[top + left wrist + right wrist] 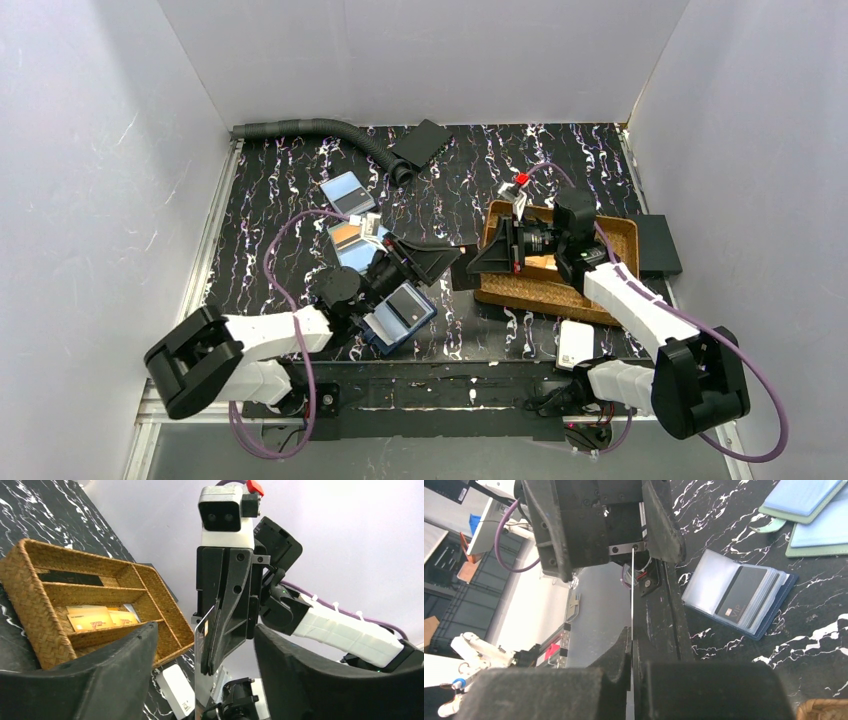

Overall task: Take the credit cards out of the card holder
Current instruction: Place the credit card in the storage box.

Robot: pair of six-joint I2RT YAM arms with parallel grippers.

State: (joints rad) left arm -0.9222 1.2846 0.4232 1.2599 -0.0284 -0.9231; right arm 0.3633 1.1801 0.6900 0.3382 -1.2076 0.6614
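Our right gripper [631,637] is pressed together on a thin credit card [631,592], seen edge-on in mid-air; our left gripper [440,260] stands spread on either side of that card, not pinching it; the navy card holder [711,580] lies open on the worktop below the left gripper, a dark VIP card [741,597] in its front sleeve; orange cards [95,617] lie in the woven tray [30,595] behind the right gripper; we judge the job well along, with at least the VIP card left to pull

My navy card holder [400,315] lies open on the desk [480,190], a dark card [736,597] sleeved inside. Two light blue card holders lie flat beyond it. My right claw [631,647] pinches an edge-on card [631,595].
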